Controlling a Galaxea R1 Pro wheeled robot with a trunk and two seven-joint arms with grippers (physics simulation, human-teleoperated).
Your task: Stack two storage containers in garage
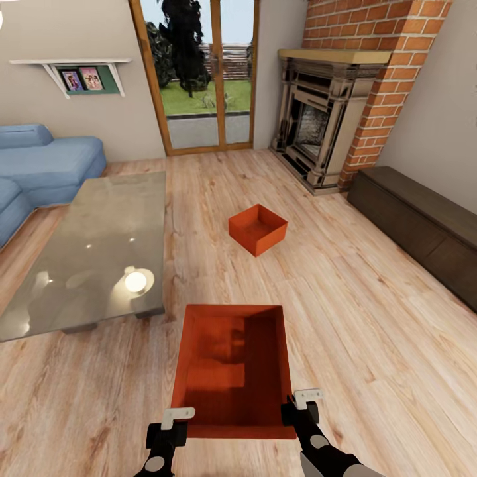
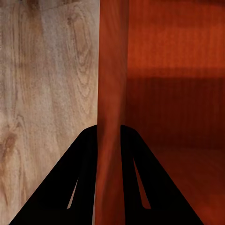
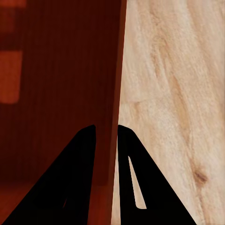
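An orange-red storage container (image 1: 232, 371) hangs in front of me over the light wood floor of the living room. My left gripper (image 1: 173, 427) is shut on its left wall near the front corner; in the left wrist view the wall (image 2: 111, 84) runs between the black fingers (image 2: 70, 187). My right gripper (image 1: 299, 411) is shut on the right wall; the right wrist view shows that wall (image 3: 110, 93) pinched between its fingers (image 3: 131, 183). A second, alike container (image 1: 258, 228) sits on the floor farther ahead, toward the fireplace.
A glass coffee table (image 1: 93, 245) stands at the left, a blue sofa (image 1: 40, 165) behind it. A brick fireplace (image 1: 331, 112) and a dark low cabinet (image 1: 417, 222) line the right. Wood-framed glass doors (image 1: 199, 73) are straight ahead. Open floor (image 1: 371, 344) lies right of the held container.
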